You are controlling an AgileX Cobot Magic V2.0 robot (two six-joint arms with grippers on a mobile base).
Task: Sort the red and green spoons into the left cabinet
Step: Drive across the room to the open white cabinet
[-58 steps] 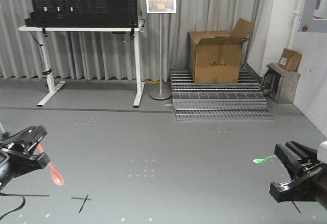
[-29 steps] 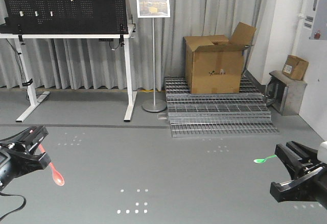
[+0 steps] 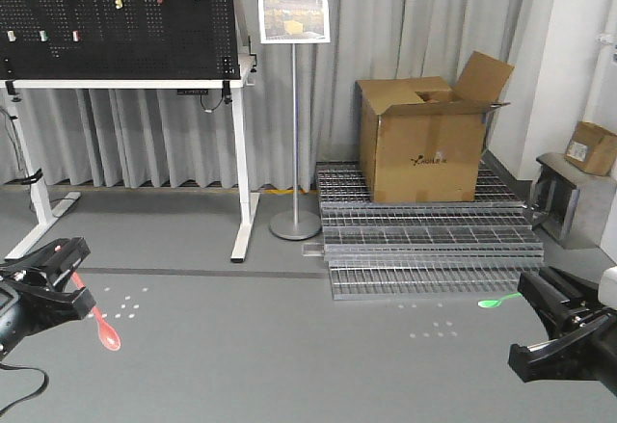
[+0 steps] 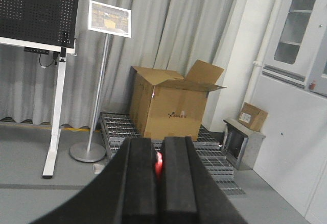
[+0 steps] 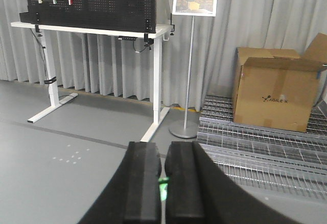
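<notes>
My left gripper (image 3: 66,274) sits at the lower left of the front view, shut on the handle of the red spoon (image 3: 102,328), whose bowl hangs down to the right over the floor. In the left wrist view the red spoon (image 4: 159,163) shows as a sliver between the closed fingers of the left gripper (image 4: 159,147). At the lower right, my right gripper (image 3: 532,293) is shut on the green spoon (image 3: 496,301), which points left. The right wrist view shows the green spoon (image 5: 163,188) pinched in the right gripper (image 5: 162,151). The left cabinet is out of view.
A white desk with a black pegboard (image 3: 125,84) stands at the back left, a sign stand (image 3: 294,115) beside it. A cardboard box (image 3: 424,148) sits on stacked metal grates (image 3: 424,250). A small box on a grey stand (image 3: 588,153) is at the right wall.
The whole room has shifted in view: desk, sign stand and box now appear closer and lower. Both grippers hold the same pose, each still shut on its spoon.
</notes>
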